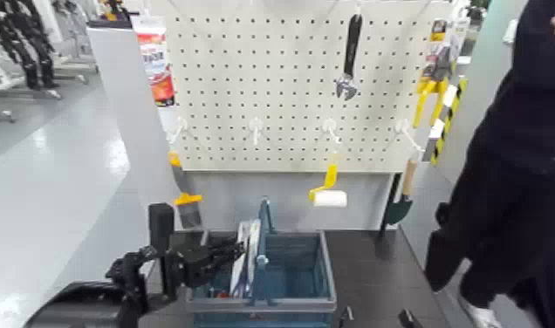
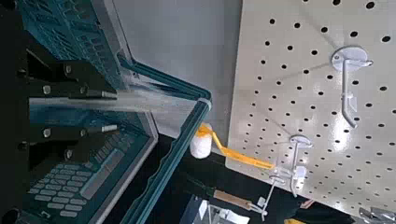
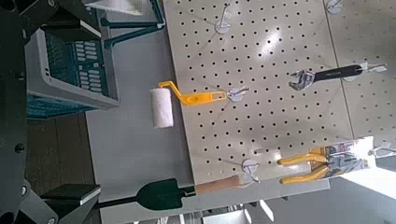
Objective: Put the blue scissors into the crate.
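Crate beneath left gripper, whose fingers release blue scissors' white card upright inside it.

White pegboard filled the back wall from 11 to 1 o'clock; a black-handled wrench hung at 1 o'clock; a yellow-handled paint roller hung below it; a small trowel hung at 2 o'clock; glossy grey floor spread at 9 o'clock, catching light; dark tabletop lay at 5 o'clock; a person in dark clothing stood at 3 o'clock.
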Motion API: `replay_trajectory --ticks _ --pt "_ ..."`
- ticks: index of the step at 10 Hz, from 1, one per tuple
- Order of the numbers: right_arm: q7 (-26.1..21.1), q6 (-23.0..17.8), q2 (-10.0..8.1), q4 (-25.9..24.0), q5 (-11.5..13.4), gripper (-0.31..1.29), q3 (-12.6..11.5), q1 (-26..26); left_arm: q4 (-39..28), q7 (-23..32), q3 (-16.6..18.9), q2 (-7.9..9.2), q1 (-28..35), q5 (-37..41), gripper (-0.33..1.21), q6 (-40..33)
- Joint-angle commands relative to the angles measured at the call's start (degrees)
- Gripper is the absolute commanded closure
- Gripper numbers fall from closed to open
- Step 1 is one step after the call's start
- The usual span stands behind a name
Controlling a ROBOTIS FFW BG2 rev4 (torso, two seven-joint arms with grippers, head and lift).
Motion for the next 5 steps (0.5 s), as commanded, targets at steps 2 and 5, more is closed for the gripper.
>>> replay_trajectory --ticks 2,5 --pt "0.00 0.00 -0.01 0.00 0.00 0.15 0.00 0.07 -0.47 -0.40 0.23 0.05 -0.02 -0.04 -0.02 -0.16" --pt "0.00 0.00 -0.01 0.00 0.00 0.15 0.00 0.07 -1.53 -0.31 0.41 0.05 0.15 -0.13 -0.02 -0.42"
